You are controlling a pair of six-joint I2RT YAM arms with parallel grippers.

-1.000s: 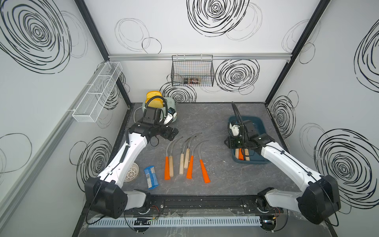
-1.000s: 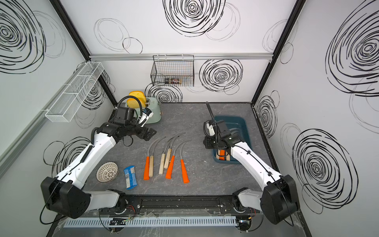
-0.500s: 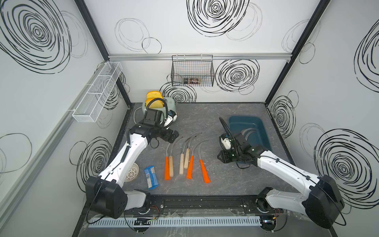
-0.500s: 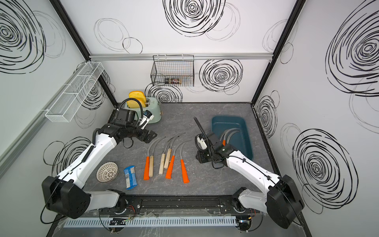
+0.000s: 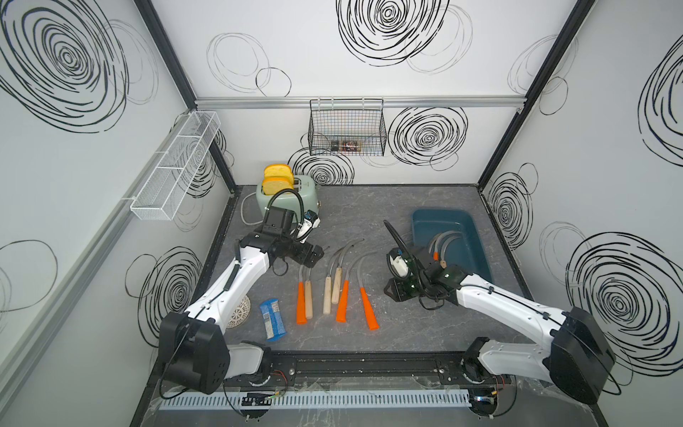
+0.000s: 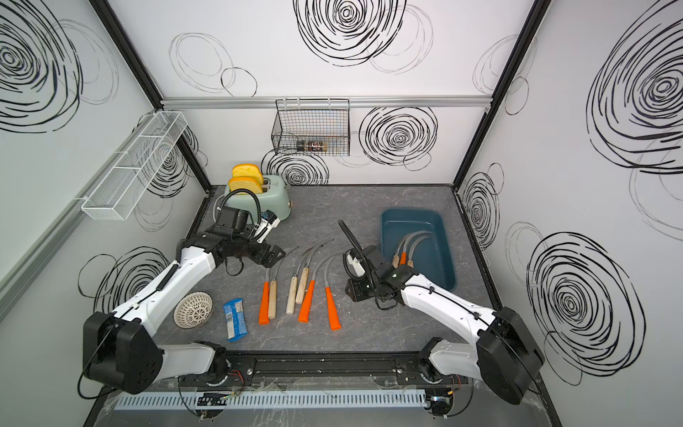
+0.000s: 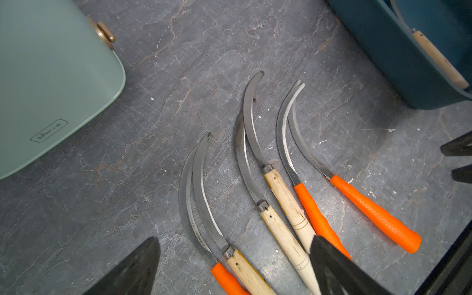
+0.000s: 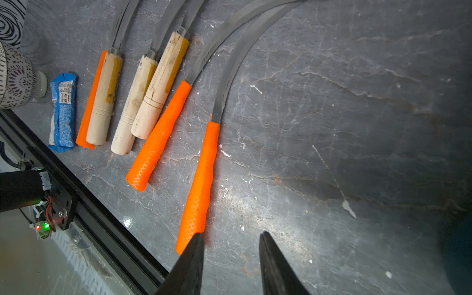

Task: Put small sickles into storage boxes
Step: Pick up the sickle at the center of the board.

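Three small sickles (image 5: 439,240), curved grey blades, orange or wooden handles, lie in the dark teal plastic tub (image 5: 476,255), handle ends hidden by the right arm. Six more lie on the grey table (image 5: 406,332) beside a blue packet (image 5: 272,318). The right gripper (image 8: 231,235) has left the tub, hovering slightly parted, empty, by the outermost orange handle; the left gripper (image 7: 233,238) gapes empty above them.
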